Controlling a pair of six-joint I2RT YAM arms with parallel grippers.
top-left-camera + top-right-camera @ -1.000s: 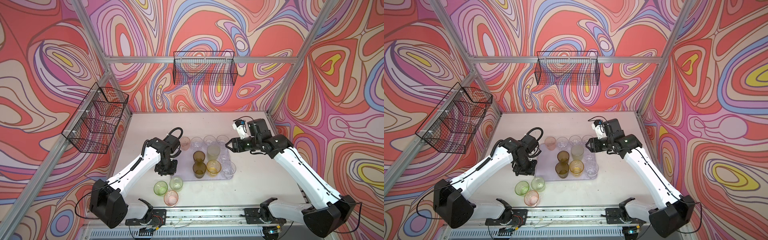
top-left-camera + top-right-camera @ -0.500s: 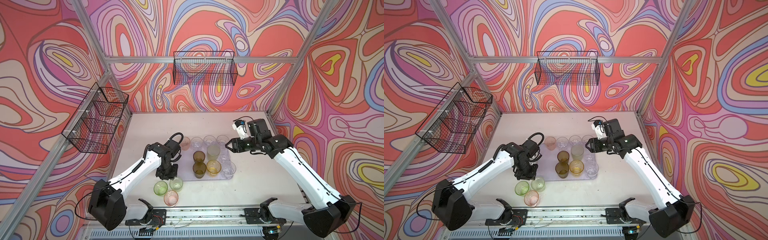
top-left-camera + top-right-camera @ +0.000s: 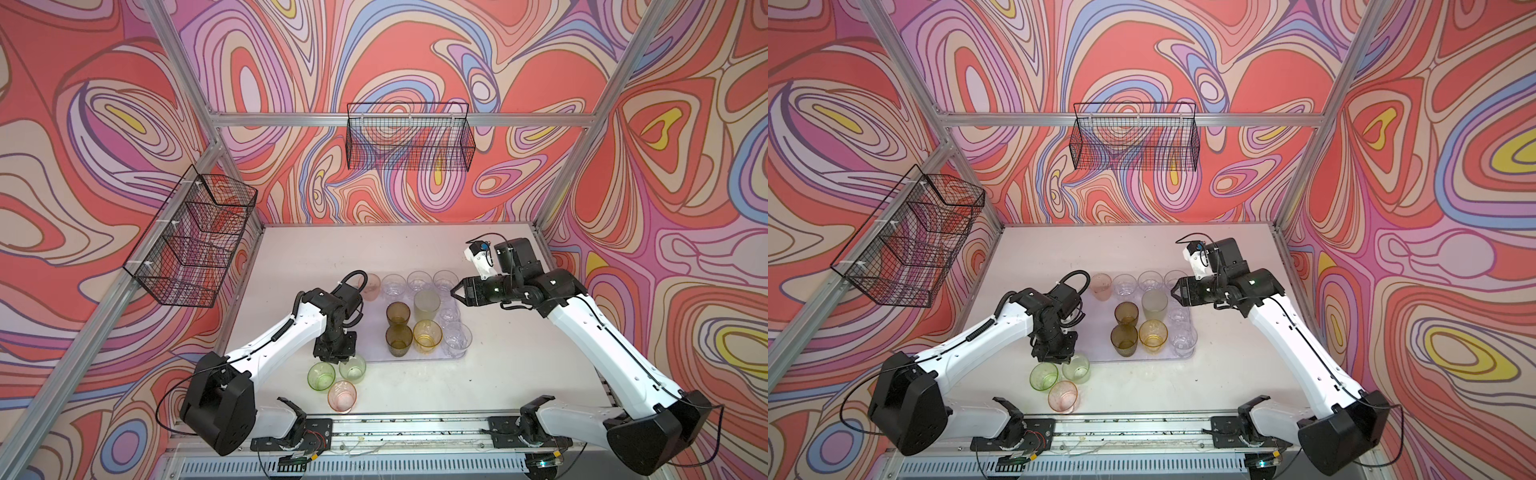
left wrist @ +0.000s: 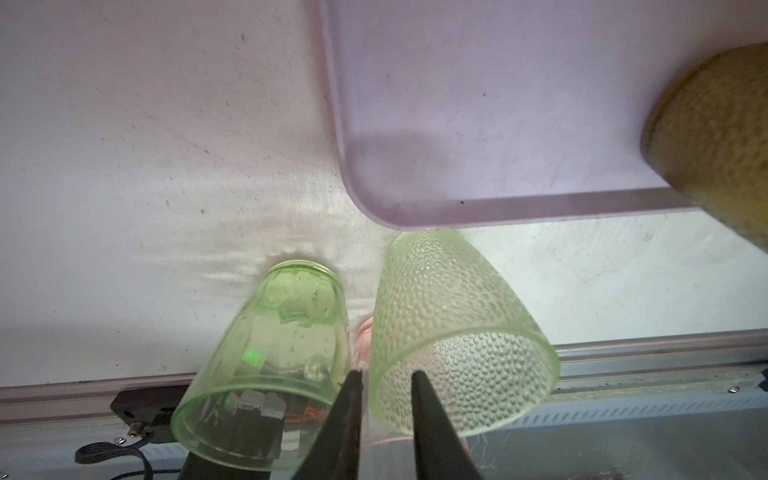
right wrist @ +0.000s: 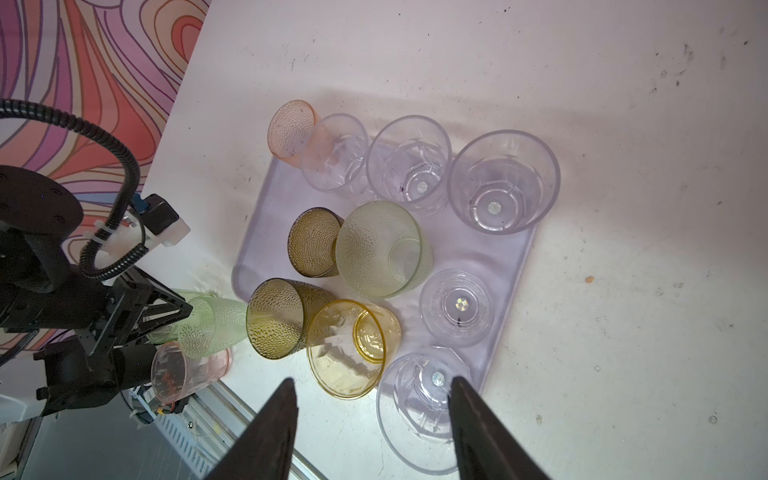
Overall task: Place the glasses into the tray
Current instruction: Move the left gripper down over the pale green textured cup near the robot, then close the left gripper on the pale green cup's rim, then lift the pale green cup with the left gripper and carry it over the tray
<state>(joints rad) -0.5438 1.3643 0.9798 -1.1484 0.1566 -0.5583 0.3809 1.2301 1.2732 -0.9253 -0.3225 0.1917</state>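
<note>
My left jaws point straight down at the desk (image 3: pixel 519 365), just off the near left corner of the lilac tray (image 3: pixel 374 332). They stand only narrowly apart and straddle the rim of the pale green dimpled tumbler (image 4: pixel 453 316). One of them is outside, wedged between it and the clear green tumbler (image 4: pixel 282 332) beside it; the other is inside the cup. In my left wrist view a sliver of gap shows between the inner one and the cup's wall, so I am not clamped on it. This tumbler stands upright on the desk with its base right against the tray's near rim; I cannot tell whether they touch. The clear green tumbler and a pink tumbler (image 3: pixel 342 396) stand close by, so all three are on the desk, outside the tray.

My right jaws hover over the tray's right edge, toward the far side, spread wide and holding nothing. The tray carries ten glasses:
- a pink dimpled glass (image 3: pixel 369 286) at the far left corner
- three clear glasses (image 3: pixel 417 280) along the far rim
- a large frosted pale green glass (image 3: pixel 427 304)
- two olive-brown glasses (image 3: pixel 397 312)
- an amber glass (image 3: pixel 427 336)
- two further clear tumblers (image 3: pixel 457 338) along the right rim
</note>
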